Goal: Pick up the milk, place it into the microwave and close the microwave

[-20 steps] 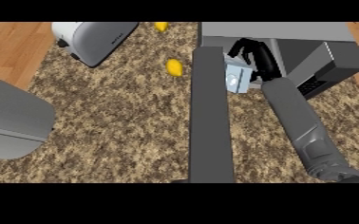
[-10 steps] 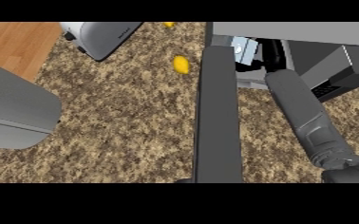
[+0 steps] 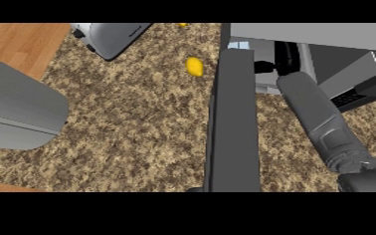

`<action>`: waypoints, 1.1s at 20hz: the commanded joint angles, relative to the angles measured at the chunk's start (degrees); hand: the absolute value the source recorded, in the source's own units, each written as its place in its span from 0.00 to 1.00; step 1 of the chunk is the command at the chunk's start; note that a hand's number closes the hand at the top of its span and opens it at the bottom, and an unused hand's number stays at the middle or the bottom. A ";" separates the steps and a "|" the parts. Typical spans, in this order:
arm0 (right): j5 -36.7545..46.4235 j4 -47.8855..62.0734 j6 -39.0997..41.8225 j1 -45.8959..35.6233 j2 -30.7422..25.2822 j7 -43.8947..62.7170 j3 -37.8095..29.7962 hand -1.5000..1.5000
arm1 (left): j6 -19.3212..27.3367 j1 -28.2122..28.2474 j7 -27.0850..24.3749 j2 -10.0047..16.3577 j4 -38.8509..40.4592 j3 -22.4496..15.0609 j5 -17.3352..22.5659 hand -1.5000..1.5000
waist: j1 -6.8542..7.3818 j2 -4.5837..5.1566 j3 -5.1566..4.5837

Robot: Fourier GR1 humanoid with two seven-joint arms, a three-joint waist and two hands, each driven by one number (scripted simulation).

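Extending in from 5 o'clock, the right robot hand (image 3: 283, 59) is seen inside the open microwave (image 3: 308, 32) at 1 o'clock. Whether it is spread or pinching cannot be told. The milk (image 3: 238, 45) is glimpsed just inside, at the hand's 9 o'clock, past the door (image 3: 234, 129). A yellow object (image 3: 194, 66) is laid on the table (image 3: 132, 119) nearby.

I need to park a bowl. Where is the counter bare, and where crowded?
Widest bare speckled granite counter: between the grey left forearm and the open dark grey microwave door, below the silver toaster and small yellow fruit. A narrower strip lies right of the door, beside the grey right forearm. Crowded: the microwave opening around the black right hand.
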 commanded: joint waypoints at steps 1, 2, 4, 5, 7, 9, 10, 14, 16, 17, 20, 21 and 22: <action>0.41 1.96 3.13 -0.47 0.35 -1.00 0.29 0.00 | -0.32 -1.22 1.03 0.34 0.47 -0.73 -0.63 0.00 | -0.09 -0.13 0.04; 0.03 2.07 3.41 -1.88 0.71 0.10 -0.12 0.00 | 0.30 -2.97 1.18 -0.26 1.40 -1.87 -1.91 0.00 | -0.09 0.04 0.01; -0.65 2.05 3.19 -0.34 1.41 -1.84 -0.86 0.00 | -0.85 -3.16 0.56 0.74 1.99 -0.99 -1.90 0.00 | 0.39 0.21 0.05; -1.17 1.76 4.70 0.26 0.51 -3.38 -1.36 0.00 | 0.44 -2.69 0.56 -0.07 0.02 -1.31 -2.75 0.00 | -0.12 -0.12 0.13; -1.58 1.77 7.34 -0.11 0.75 -4.64 -1.67 0.00 | -0.13 -3.39 1.18 0.13 0.68 -2.21 -3.06 0.00 | -0.69 -0.42 0.07; -2.30 1.83 8.33 0.56 1.72 -6.24 -2.35 0.00 | 0.39 -3.88 3.02 0.15 -1.59 -2.86 -2.63 0.00 | -0.42 -0.05 0.17; -2.47 2.07 11.61 -0.91 0.80 -5.53 -2.42 0.00 | 1.08 -3.64 3.00 -1.01 -0.66 -4.95 -4.53 0.00 | -1.09 -0.64 0.07; -4.78 1.91 14.20 0.78 1.52 -8.27 -4.66 0.00 | 0.50 -5.89 4.76 -0.64 -0.99 -5.32 -3.72 0.00 | -2.33 -0.96 0.03; -5.46 1.76 17.92 2.77 -0.20 -11.43 -5.25 0.00 | 2.22 -5.27 3.91 -3.18 -0.18 -8.49 -6.75 0.00 | -2.61 -1.20 0.03; -6.21 1.15 17.90 2.09 2.15 -12.31 -5.83 0.00 | 1.63 -6.72 4.48 -2.67 0.67 -8.74 -6.98 0.00 | -2.93 -1.36 -0.01; -6.63 1.55 22.34 3.27 0.42 -13.38 -6.11 0.00 | 3.41 -6.43 5.19 -3.85 -0.67 -11.76 -10.96 0.00 | -3.64 -1.89 -0.04; -7.40 1.55 23.14 4.28 0.01 -14.55 -6.90 0.00 | 1.96 -5.77 4.04 -2.92 -0.71 -11.67 -10.96 0.00 | -3.34 -1.83 -0.03; -7.36 1.62 24.39 5.43 1.37 -15.58 -6.61 0.00 | 3.71 -8.65 7.93 -3.42 -2.29 -11.55 -10.38 0.00 | -4.51 -2.03 -0.05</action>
